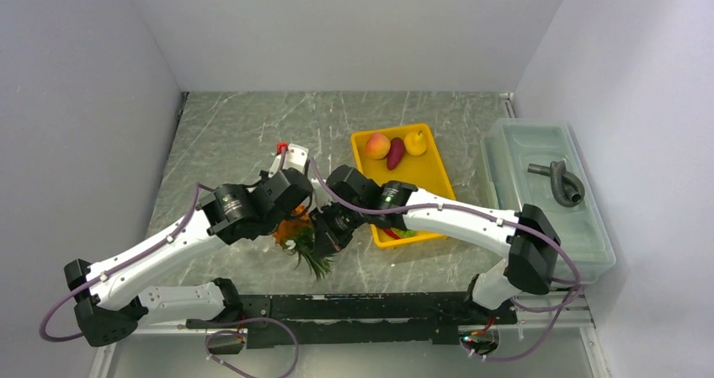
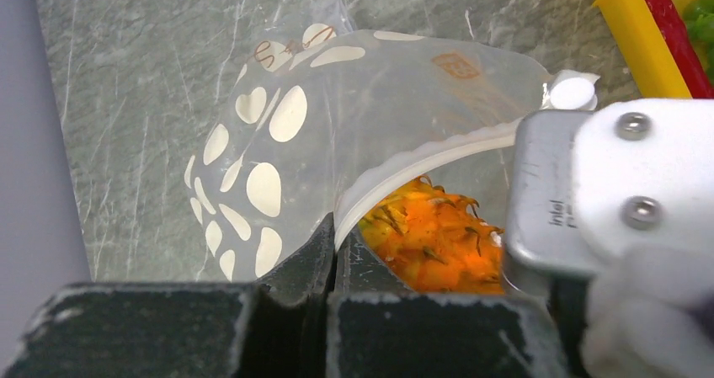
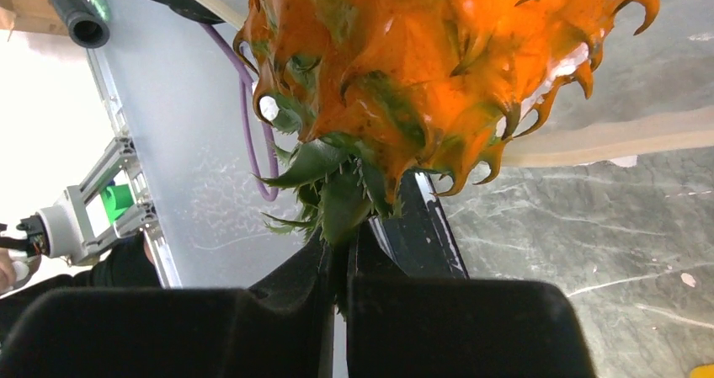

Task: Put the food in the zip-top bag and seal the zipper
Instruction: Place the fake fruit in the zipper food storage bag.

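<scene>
The left end effector (image 2: 331, 235) is pinched tight on the zipper (image 2: 421, 155), holding the mouth of the dotted zip-top bag (image 2: 286, 117) in an arch. The right end effector (image 3: 345, 252) is clamped on the green leaves of the pineapple (image 3: 421, 75). Its orange body sits at that mouth, near the middle of the bench (image 1: 236, 134). At two o'clock from it, the yellow tray (image 1: 438, 176) holds the peach (image 1: 377, 146), eggplant piece (image 1: 395, 153) and pear (image 1: 414, 143).

Overhead camera looks down; wrist cameras (very close) share the pineapple (image 2: 429, 247).
</scene>
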Robot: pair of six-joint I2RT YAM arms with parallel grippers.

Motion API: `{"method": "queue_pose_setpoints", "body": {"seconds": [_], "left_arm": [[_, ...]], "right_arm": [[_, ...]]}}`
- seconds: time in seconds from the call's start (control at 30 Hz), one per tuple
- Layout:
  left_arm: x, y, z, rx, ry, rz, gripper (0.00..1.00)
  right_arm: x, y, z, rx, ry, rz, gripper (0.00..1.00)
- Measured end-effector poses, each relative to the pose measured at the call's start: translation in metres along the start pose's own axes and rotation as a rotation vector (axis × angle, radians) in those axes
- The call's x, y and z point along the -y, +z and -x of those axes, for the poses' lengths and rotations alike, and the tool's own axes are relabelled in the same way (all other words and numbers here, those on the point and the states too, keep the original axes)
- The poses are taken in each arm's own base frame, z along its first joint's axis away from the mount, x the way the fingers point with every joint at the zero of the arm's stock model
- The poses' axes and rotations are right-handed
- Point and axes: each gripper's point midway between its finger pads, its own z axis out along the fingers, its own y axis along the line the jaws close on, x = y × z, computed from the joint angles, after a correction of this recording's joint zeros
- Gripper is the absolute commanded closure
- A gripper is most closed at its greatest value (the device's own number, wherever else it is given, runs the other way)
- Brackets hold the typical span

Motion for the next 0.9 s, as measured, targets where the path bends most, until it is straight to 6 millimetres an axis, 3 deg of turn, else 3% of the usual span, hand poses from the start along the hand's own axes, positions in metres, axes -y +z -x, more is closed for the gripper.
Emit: {"method": "queue_pose_setpoints", "body": {"seconds": [0.27,0.33,0.53,0.9], "left_arm": [[0.001,-0.002,0.001,0.009,-0.008,-0.017,1.0],[0.002,-0.003,0.002,0.01,-0.011,-0.023,1.0],[0.005,-0.003,0.008,0.033,-0.032,-0.04,1.0],[0.009,-0.005,0.015,0.06,-0.053,-0.062,1.0]], "right_arm": [[0.01,0.016,-0.009,-0.052,0.036,-0.003,1.0],[0.012,0.019,-0.011,-0.063,0.045,-0.006,0.85],[0.009,0.017,-0.005,-0.057,0.043,-0.01,0.66],[0.014,0.012,0.005,-0.024,0.048,-0.067,0.48]]}}
